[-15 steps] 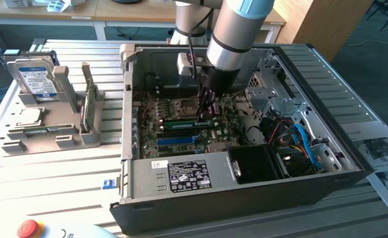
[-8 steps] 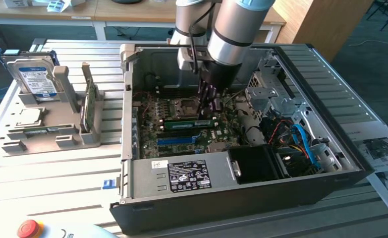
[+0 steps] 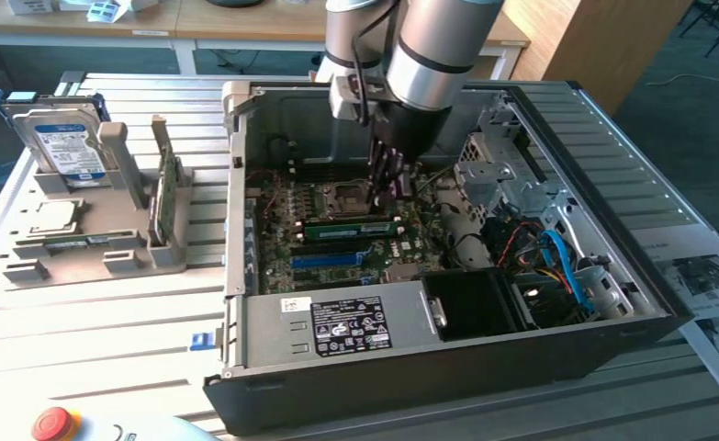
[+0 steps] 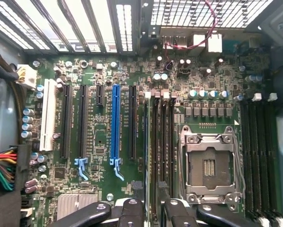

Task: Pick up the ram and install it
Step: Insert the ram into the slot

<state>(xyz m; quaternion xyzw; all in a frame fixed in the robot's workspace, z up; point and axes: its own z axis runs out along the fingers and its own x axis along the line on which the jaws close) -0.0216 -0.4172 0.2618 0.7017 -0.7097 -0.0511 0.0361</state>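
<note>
The ram (image 3: 349,227), a narrow green stick with dark chips, stands on edge in a memory slot of the motherboard (image 3: 322,253) inside the open computer case. My gripper (image 3: 390,186) hangs straight down just above and slightly behind it, apart from it. In the wrist view the gripper (image 4: 154,210) is open. Its two black fingers (image 4: 132,212) stand on either side of the ram among the dark memory slots (image 4: 159,142). The empty processor socket (image 4: 208,163) lies beside those slots.
The case walls (image 3: 239,184) and a drive cage (image 3: 506,170) enclose the arm, with blue cables (image 3: 561,262) nearby. On the exterior view's left, a grey fixture (image 3: 40,266) carries a blue-labelled hard drive (image 3: 62,138), a green card on edge (image 3: 163,188) and a thin green strip (image 3: 80,241).
</note>
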